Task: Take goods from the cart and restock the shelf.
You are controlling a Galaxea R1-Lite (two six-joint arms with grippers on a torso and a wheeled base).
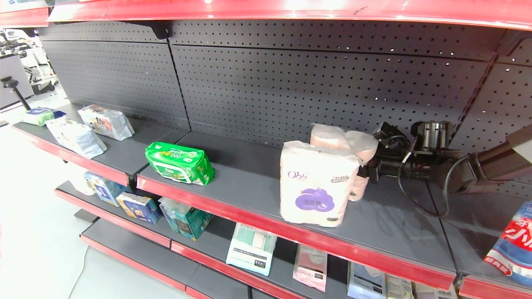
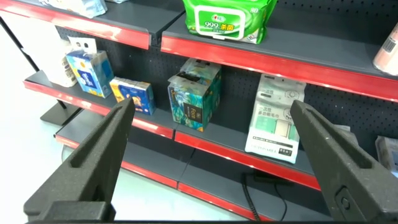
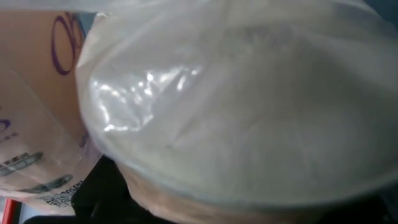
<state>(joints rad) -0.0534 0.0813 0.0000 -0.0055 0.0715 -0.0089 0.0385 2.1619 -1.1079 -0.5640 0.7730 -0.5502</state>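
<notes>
A pale pink pack of paper rolls point(image 1: 343, 140) stands on the middle shelf point(image 1: 249, 174), close behind a white pack of tissue rolls with a purple label point(image 1: 316, 182). My right gripper point(image 1: 367, 168) comes in from the right and is shut on the pink pack, whose plastic wrap point(image 3: 236, 99) presses up against the wrist camera. The white pack's side point(image 3: 37, 124) lies right beside it. My left gripper point(image 2: 211, 107) hangs open in front of the lower shelves, with nothing between its fingers point(image 2: 106, 155).
A green wet-wipe pack point(image 1: 179, 162) lies further left on the same shelf, with white bags point(image 1: 106, 121) beyond it. A red and blue bag point(image 1: 513, 245) sits at the right edge. Boxes point(image 2: 194, 94) and packets point(image 2: 277, 118) line the lower shelves.
</notes>
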